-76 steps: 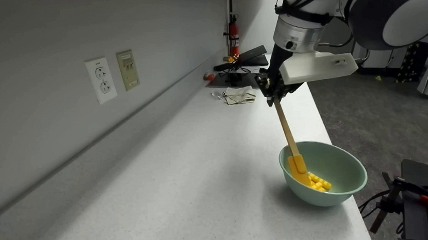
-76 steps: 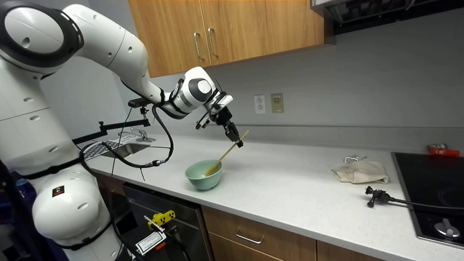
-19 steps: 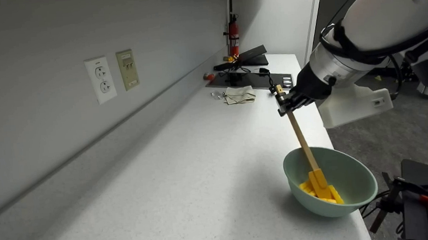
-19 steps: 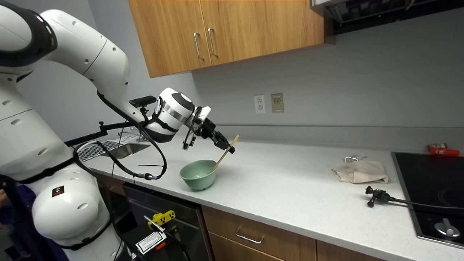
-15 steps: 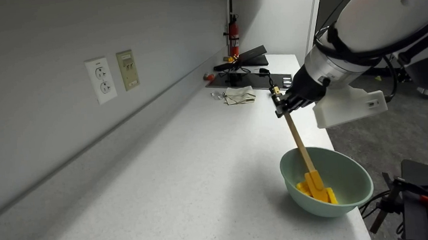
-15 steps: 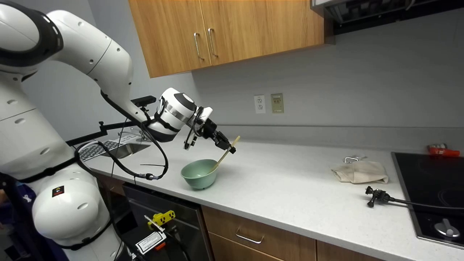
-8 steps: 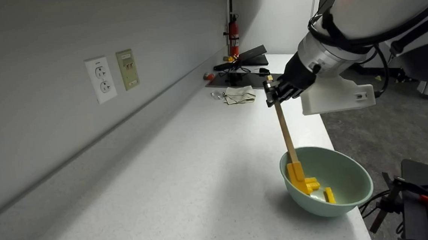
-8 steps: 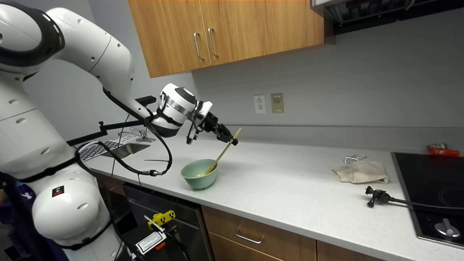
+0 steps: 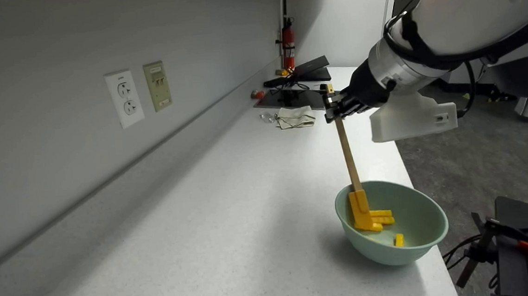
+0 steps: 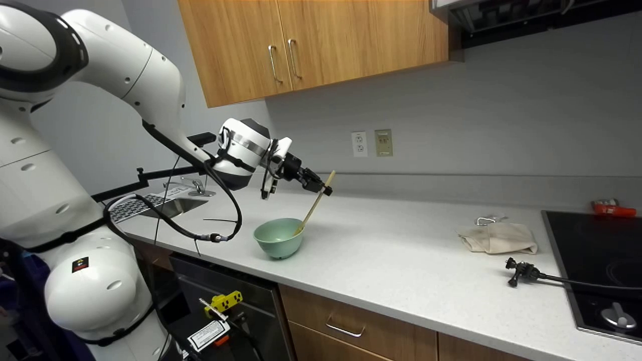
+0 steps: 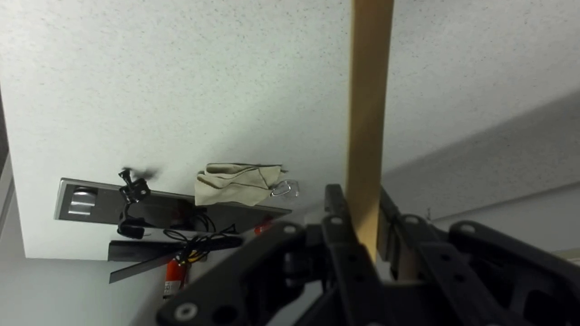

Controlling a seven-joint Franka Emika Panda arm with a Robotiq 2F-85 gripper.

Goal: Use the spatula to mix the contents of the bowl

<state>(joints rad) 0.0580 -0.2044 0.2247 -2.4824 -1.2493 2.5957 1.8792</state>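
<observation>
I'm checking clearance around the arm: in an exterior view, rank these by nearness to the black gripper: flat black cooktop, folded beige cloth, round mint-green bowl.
From the gripper, in an exterior view:
1. Mint-green bowl, below and to its left.
2. Beige cloth, off to its right.
3. Black cooktop, at the picture's right edge.

In the wrist view, the top edge cuts off the spatula [image 11: 368,90] and the pincer [image 11: 362,199] is blurred. In an exterior view, the bowl [image 10: 279,247] hides the spatula's lower end; the label [image 10: 208,335] is too small to read. Both exterior views cut off the arm [image 9: 478,17].
</observation>
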